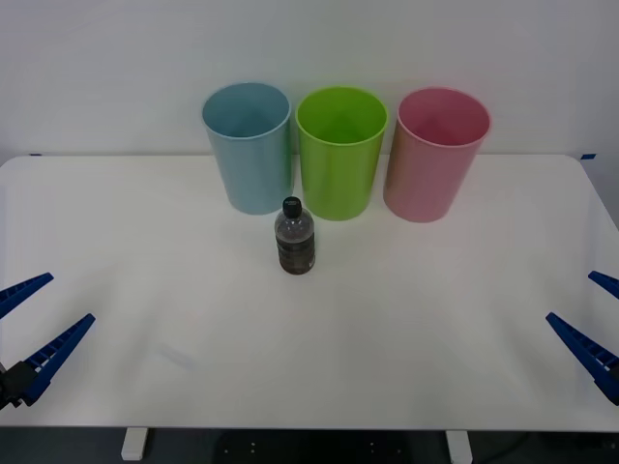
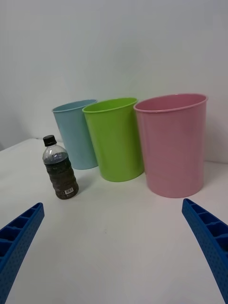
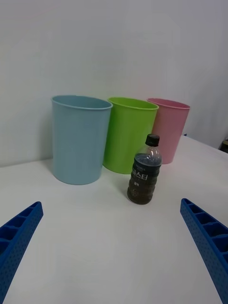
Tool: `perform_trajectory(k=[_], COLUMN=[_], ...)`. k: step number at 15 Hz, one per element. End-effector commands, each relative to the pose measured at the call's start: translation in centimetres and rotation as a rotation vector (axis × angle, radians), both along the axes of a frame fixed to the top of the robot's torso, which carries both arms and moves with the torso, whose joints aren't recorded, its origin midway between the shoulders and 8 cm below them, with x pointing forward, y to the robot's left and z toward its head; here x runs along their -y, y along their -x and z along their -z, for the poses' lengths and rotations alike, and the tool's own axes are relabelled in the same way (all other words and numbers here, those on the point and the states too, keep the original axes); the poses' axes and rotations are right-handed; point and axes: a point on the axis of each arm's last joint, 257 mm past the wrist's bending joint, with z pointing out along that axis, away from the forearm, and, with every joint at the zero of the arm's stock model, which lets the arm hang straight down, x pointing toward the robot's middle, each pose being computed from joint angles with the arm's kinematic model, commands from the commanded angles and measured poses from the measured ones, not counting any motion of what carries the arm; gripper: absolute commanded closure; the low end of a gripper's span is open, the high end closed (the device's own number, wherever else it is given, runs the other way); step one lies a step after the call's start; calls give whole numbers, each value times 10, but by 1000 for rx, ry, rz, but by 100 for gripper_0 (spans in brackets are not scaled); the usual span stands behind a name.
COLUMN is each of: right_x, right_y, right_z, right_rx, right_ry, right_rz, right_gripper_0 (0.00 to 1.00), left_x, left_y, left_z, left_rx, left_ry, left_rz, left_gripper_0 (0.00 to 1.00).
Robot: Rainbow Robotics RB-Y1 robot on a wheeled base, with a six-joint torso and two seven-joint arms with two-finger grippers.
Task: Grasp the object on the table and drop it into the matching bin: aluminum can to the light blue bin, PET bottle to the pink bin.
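Observation:
A small clear PET bottle (image 1: 295,238) with a black cap and dark label stands upright on the white table (image 1: 309,358), just in front of the gap between the light blue bin (image 1: 249,147) and the lime green one. The pink bin (image 1: 435,155) stands at the right end of the row. My left gripper (image 1: 34,324) is open at the table's front left edge. At the front right edge my right gripper (image 1: 595,324) is open too. Both are far from the bottle (image 3: 144,170) (image 2: 60,169). Each wrist view shows the bins: light blue (image 3: 78,137) (image 2: 76,133), pink (image 3: 170,127) (image 2: 175,142).
A lime green bin (image 1: 339,150) stands between the light blue and pink ones, all three in a row along the table's far edge against a white wall. Bare tabletop stretches from the bottle toward both grippers.

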Motion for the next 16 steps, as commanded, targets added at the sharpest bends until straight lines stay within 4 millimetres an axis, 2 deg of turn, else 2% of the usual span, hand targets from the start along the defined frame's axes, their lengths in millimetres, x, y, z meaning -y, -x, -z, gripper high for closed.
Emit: perform_trajectory(k=[1, 5, 8, 11, 16], right_x=[0, 9, -4, -26, -76], right_y=[0, 1, 0, -3, -16], right_z=[0, -3, 2, 8, 14], right_rx=[0, 5, -11, -12, -2], right_ry=[0, -12, -5, -2, 23], right_rz=[0, 25, -14, -69, -184], right_gripper_0=[0, 0, 0, 0, 0], left_x=[0, 0, 0, 0, 0], left_y=[0, 0, 0, 0, 0], left_z=[0, 0, 0, 0, 0], left_rx=[0, 0, 0, 0, 0], left_ry=[0, 0, 0, 0, 0], left_rz=[0, 0, 0, 0, 0], left_gripper_0=[0, 0, 0, 0, 0])
